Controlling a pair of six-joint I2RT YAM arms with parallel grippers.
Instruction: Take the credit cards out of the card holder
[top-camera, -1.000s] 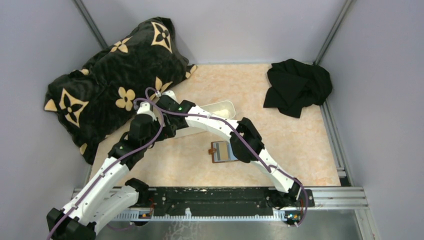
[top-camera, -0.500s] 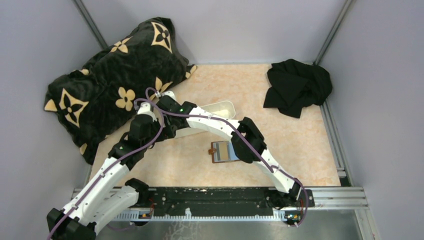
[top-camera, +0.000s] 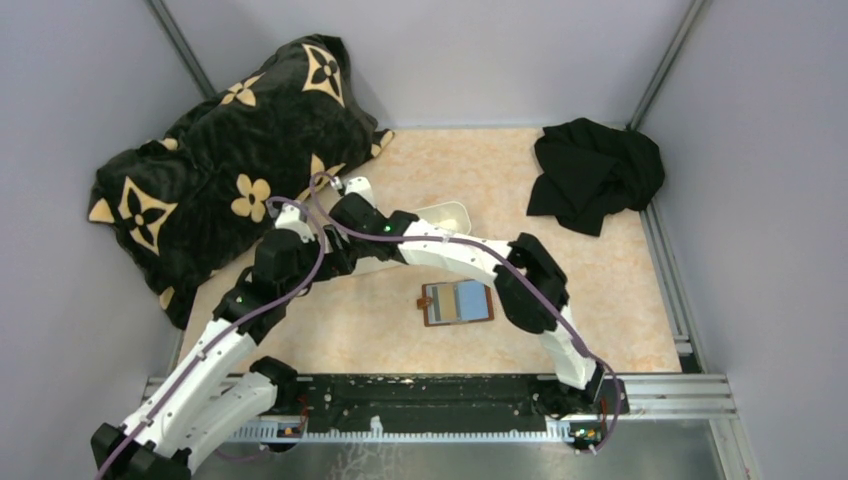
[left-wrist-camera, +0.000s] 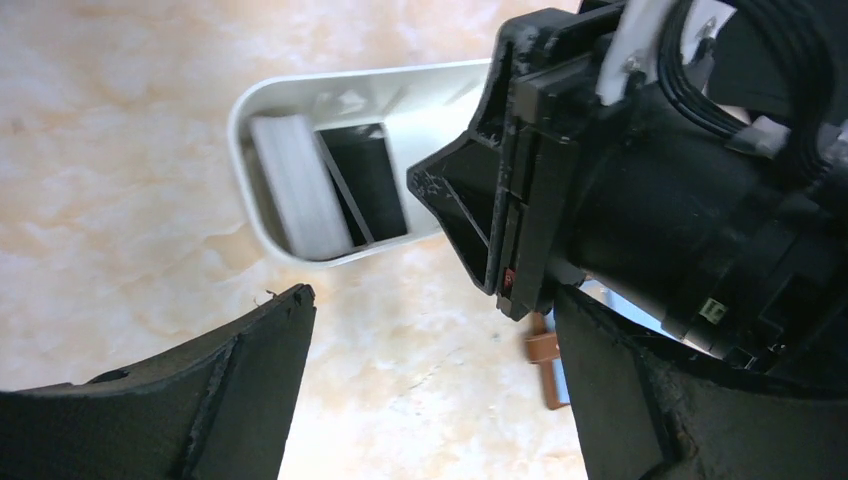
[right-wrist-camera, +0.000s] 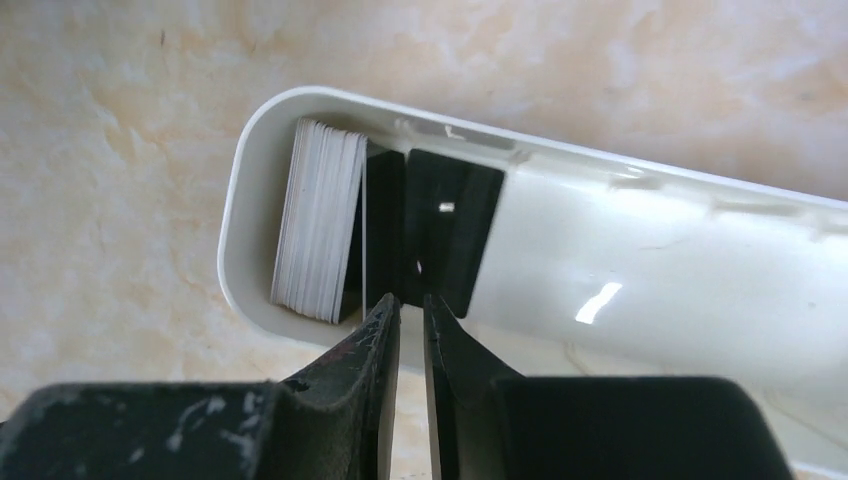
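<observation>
The card holder (top-camera: 458, 303) lies open on the table, brown-edged with blue-grey and grey panels inside; only part of it (left-wrist-camera: 545, 358) shows in the left wrist view. My right gripper (right-wrist-camera: 412, 305) hangs over the left end of the white tray (right-wrist-camera: 640, 250). Its jaws are nearly shut, with a thin slit between them and nothing in it. Below it dark credit cards (right-wrist-camera: 452, 225) stand on edge beside a white card stack (right-wrist-camera: 318, 225). My left gripper (left-wrist-camera: 430, 385) is wide open and empty, well above the table beside the right gripper (top-camera: 345, 200).
A dark flowered pillow (top-camera: 230, 150) fills the back left and a black cloth (top-camera: 595, 170) lies at the back right. The tray (top-camera: 447, 215) runs under both grippers and the right wrist. The left gripper (top-camera: 335, 262) is close below the right wrist. Grey walls enclose the table.
The right arm's elbow has swung right and uncovered the whole card holder; its wrist shifted slightly up and right over the tray. The left arm has barely moved.
</observation>
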